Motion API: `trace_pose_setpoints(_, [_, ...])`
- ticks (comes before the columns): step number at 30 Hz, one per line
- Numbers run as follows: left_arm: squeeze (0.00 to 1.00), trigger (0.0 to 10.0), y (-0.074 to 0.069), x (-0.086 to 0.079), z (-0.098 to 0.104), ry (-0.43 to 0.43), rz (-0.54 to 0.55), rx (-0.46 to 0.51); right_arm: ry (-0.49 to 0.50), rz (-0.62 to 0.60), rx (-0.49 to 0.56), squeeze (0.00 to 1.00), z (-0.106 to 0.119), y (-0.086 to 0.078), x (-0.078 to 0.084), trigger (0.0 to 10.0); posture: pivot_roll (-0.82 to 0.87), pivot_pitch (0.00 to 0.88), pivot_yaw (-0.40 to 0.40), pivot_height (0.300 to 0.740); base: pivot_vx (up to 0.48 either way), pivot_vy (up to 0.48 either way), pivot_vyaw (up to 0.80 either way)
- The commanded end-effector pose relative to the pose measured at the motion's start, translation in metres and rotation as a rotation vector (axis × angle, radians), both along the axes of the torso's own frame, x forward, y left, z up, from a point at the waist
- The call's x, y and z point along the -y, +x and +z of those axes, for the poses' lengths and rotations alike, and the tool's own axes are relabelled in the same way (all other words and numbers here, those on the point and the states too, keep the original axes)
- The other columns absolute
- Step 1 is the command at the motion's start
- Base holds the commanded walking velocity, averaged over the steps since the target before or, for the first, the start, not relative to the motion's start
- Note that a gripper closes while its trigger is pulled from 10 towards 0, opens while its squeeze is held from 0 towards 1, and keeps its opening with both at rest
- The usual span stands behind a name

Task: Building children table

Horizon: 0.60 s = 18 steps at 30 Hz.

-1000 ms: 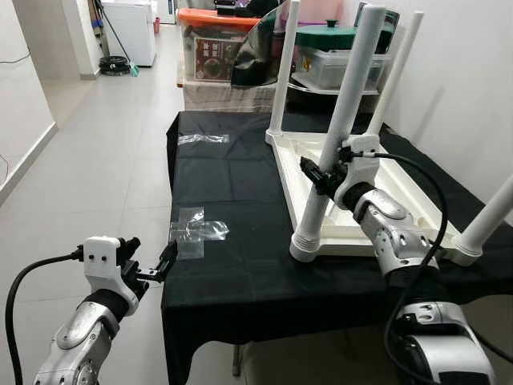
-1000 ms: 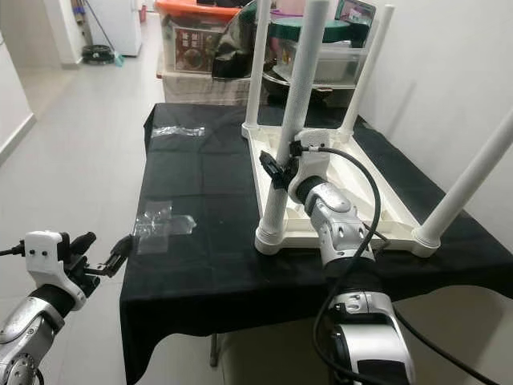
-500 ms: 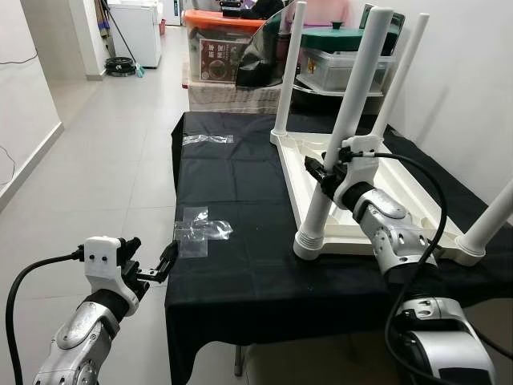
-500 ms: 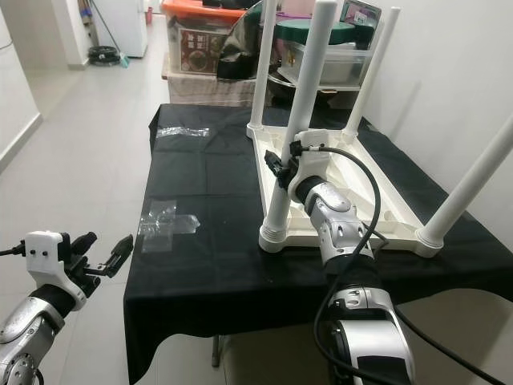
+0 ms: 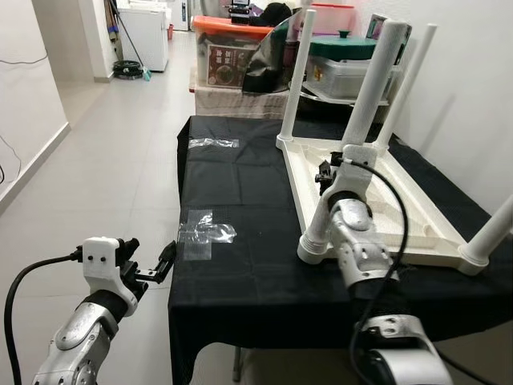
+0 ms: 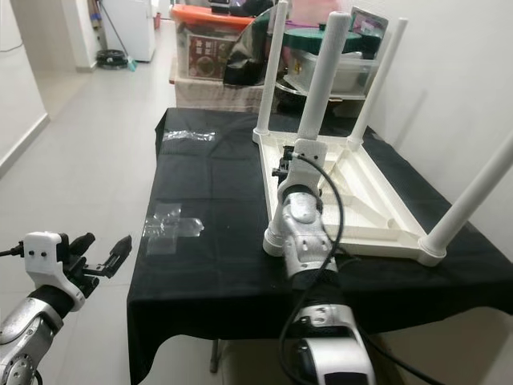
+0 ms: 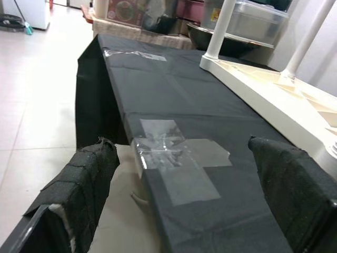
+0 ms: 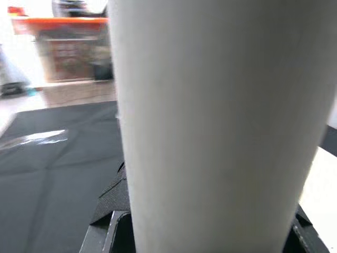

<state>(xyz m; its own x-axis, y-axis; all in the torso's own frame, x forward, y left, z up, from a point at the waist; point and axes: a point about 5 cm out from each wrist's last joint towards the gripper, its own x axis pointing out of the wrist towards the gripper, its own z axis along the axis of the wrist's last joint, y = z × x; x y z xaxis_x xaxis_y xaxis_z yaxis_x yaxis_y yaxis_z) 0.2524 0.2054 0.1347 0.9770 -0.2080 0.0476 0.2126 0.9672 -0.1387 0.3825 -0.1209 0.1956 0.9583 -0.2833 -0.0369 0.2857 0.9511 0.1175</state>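
My right gripper (image 5: 327, 174) is clamped round the near-left leg (image 5: 358, 120) of the white kids' table (image 5: 417, 228), low on the leg; in the right wrist view the leg (image 8: 210, 121) sits btwn my black fingers (image 8: 113, 203), pads against it. The table lies upside down on the black-clothed work table (image 5: 240, 273), toward its right half, w/ all four legs pointing up: far-left leg (image 5: 296, 72), far-right leg (image 5: 406, 80), near-right leg (image 5: 489, 233) at the right edge of the cloth. My left gripper (image 5: 152, 269) hangs off the table's near-left corner, over the floor (image 5: 96, 160), fingers spread wide apart & holding nothing; in the left wrist view its fingers (image 7: 87, 176) frame the cloth edge. Crossed strips of clear tape are stuck on the cloth near that corner, another strip of clear tape (image 5: 212, 143) at the far-left end. Storage bins (image 5: 240, 52) stand behind the table.
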Motion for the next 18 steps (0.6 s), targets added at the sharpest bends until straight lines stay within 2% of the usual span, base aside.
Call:
trace_pose_setpoints(1, [0.00,10.0,0.002,0.002,-0.003,0.000,-0.001,-0.012,0.056,-0.036,-0.236,0.00,-0.054,-0.009,-0.003,0.0,0.07,0.000,-0.084,0.740,0.000,0.000,0.00])
trace_pose_setpoints(9, [0.00,10.0,0.001,0.003,-0.005,-0.006,0.020,-0.013,0.128,-0.108,-0.314,0.00,-0.060,-0.011,-0.023,0.0,0.08,0.000,-0.108,0.740,0.000,0.000,0.00])
trace_pose_setpoints(18, [0.00,10.0,-0.001,0.003,-0.006,-0.009,0.023,-0.019,0.124,-0.101,-0.282,0.00,-0.052,-0.011,-0.028,0.0,0.08,0.000,-0.106,0.740,0.000,0.000,0.00])
